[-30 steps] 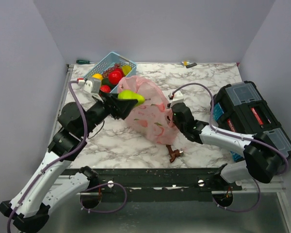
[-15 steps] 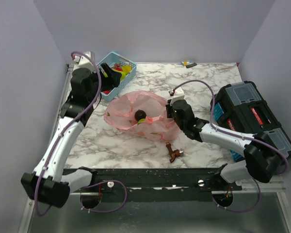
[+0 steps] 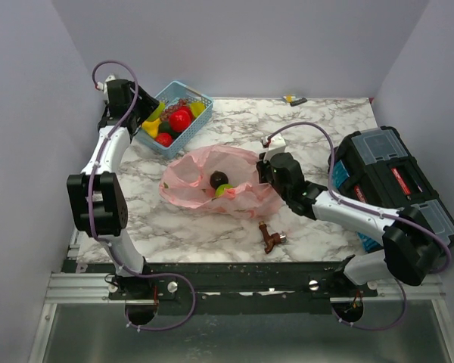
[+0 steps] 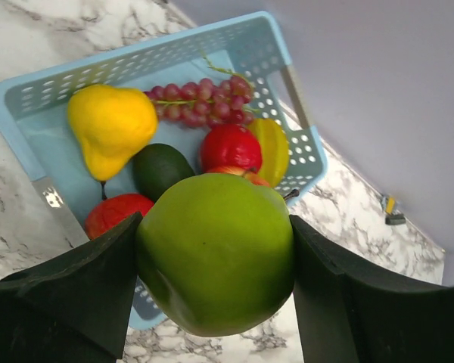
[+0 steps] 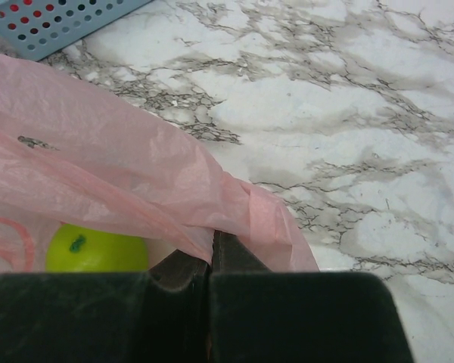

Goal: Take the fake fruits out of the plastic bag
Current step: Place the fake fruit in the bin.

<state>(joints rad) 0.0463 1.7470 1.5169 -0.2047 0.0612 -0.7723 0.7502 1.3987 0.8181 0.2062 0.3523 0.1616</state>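
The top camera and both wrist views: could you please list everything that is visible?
Marble table: one, white-grey.
Light blue lattice basket: one, back left.
Basket fruits: at least six; yellow pear, red grapes, one dark green, three red, one yellow-green.
Glossy plastic green pear: one, held above that basket.
Translucent pink plastic bag: one, table centre.
Bag fruits: two visible, one dark, one yellow-green.
Brown tap-like piece: one, before the bag.
Black toolbox: one, right.
Small tools: two, back edge.
Left gripper: closed on the pear.
Right gripper: shut, pinching the bag.
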